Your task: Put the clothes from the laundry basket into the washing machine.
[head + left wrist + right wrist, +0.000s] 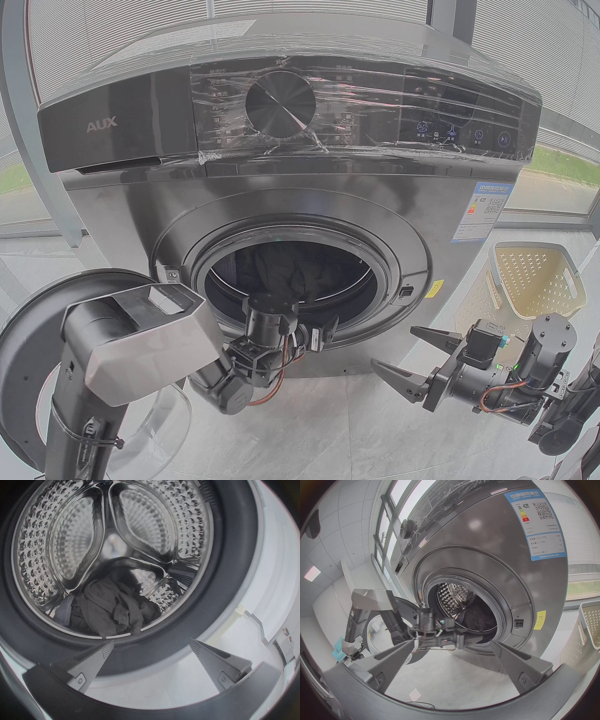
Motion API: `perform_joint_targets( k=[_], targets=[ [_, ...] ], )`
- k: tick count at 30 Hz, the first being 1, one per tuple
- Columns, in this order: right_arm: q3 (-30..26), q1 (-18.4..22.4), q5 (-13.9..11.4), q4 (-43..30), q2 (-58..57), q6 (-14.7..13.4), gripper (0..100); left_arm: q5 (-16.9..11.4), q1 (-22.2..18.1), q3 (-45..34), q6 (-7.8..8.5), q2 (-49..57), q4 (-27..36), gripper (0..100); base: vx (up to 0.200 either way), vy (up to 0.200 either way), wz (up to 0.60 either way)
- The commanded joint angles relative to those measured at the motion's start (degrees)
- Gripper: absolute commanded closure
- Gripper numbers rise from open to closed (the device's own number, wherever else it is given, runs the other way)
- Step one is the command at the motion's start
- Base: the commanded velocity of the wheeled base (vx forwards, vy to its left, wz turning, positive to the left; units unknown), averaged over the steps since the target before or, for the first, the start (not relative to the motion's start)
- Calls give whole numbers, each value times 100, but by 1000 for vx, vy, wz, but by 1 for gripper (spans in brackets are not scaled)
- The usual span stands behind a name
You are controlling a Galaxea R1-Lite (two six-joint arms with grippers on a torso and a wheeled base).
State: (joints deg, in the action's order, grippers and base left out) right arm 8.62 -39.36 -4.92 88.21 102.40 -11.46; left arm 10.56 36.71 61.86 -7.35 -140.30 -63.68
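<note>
The round door [25,356] stands swung open at the far left. The left gripper [151,644] sits at the lower lip of the opening of the washing machine [300,187], released and holding nothing, pointed into the drum [140,527]. Inside, a dark heap of clothes [109,608] lies crumpled on the drum's bottom (beyond the fingertips, not touching them). Farther right, the right gripper [395,347] hovers above the floor [350,425] in front of the machine, likewise spread and empty. The pale laundry basket [537,275] stands just beside the machine's right flank, its mouth facing up.
</note>
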Motion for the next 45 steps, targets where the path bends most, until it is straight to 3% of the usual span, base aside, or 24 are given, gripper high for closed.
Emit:
perform_joint_targets(
  k=[1,3,4,10,13,15,16,17,18,21,23,26,29,31,32,36,42,45],
  targets=[
    [-211,-1,79,-14,-247,12,0,-168,645,-2784,-65,2262,-1146,0,0,0,0],
    [-247,-10,123,-32,-282,12,0,-168,680,-2934,-65,2446,-1190,0,0,0,0],
    [-317,-1,326,-50,-379,126,0,-142,742,-3391,-126,2938,-1252,0,0,0,0],
    [-792,43,914,-85,-845,276,0,-63,645,-4366,-249,4125,-1261,0,0,0,0],
    [-862,236,1037,-138,-1056,346,0,25,645,-4516,-364,4485,-1252,0,0,0,0],
    [-862,614,1081,-313,-1337,355,0,175,645,-4516,-574,4705,-1261,0,0,0,0],
    [-862,614,1081,-313,-1337,355,0,175,645,-4516,-574,4705,-1261,0,0,0,0],
    [-862,834,1081,-515,-1592,364,0,254,627,-4586,-741,4854,-1252,0,0,0,0],
    [-862,922,1081,-630,-1697,364,0,263,627,-4639,-803,4916,-1243,0,0,0,0],
    [-862,1141,1081,-946,-1978,372,0,263,583,-4885,-856,5021,-1243,0,0,0,0],
    [-862,1379,1081,-1342,-2374,390,0,289,557,-5166,-794,5074,-1269,0,0,0,0],
    [-862,1642,1037,-1904,-2848,408,0,676,539,-5368,-671,5206,-1269,0,0,0,0],
    [-862,1827,1029,-2133,-3112,408,0,825,434,-5491,-487,5259,-1269,0,0,0,0],
    [-862,1827,1029,-2133,-3112,408,0,825,434,-5491,-487,5259,-1269,0,-100,0,0],
    [-862,1897,1037,-2203,-3244,408,0,843,399,-5579,-267,5382,-1296,0,-200,0,0],
    [-862,1897,1081,-2431,-3604,408,0,843,372,-5676,-30,5698,-1296,0,-200,0,0],
    [-862,1888,1090,-3398,-4633,425,0,860,346,-5966,331,6287,-1278,0,-200,0,0],
    [-862,1897,1090,-4005,-5257,522,0,852,232,-6186,375,6639,-1252,0,-200,0,0]
  ],
)
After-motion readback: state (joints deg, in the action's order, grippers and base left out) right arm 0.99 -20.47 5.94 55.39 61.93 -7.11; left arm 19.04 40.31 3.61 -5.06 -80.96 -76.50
